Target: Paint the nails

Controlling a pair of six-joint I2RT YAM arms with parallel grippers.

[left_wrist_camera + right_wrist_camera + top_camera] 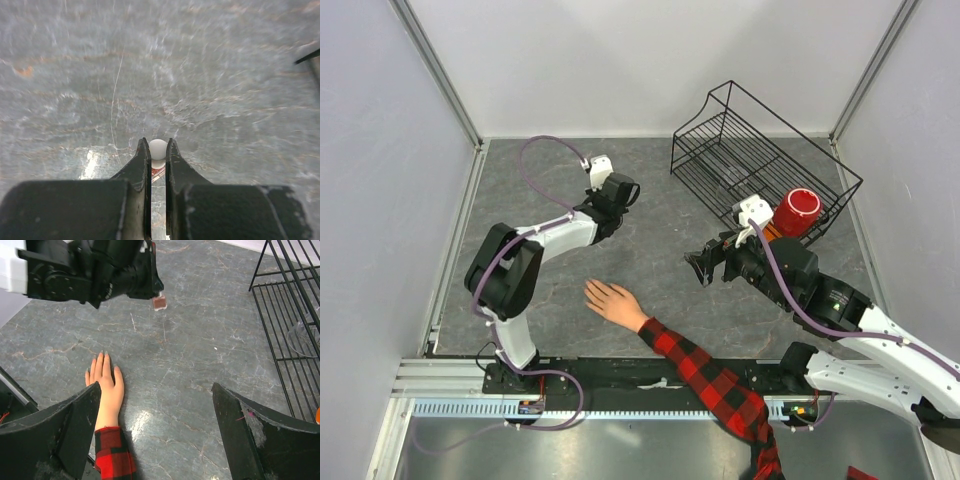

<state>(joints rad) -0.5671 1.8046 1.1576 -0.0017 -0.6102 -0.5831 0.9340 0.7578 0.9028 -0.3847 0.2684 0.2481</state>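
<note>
A pale hand (612, 301) lies flat on the grey table, on an arm in a red-and-black plaid sleeve (710, 378). Its tiny nails (101, 355) point away in the right wrist view, where the hand (109, 390) lies at lower left. My left gripper (626, 191) is shut on a tiny dark red bottle (159, 302) with a white cap (158, 148), held above the table beyond the hand. My right gripper (699, 268) is open and empty, to the right of the hand; its fingers (65, 430) frame the wrist view.
A black wire rack (760, 150) stands at the back right, with a red cup (796, 212) at its near end. The rack (290, 300) also shows at the right of the right wrist view. Grey walls enclose the table.
</note>
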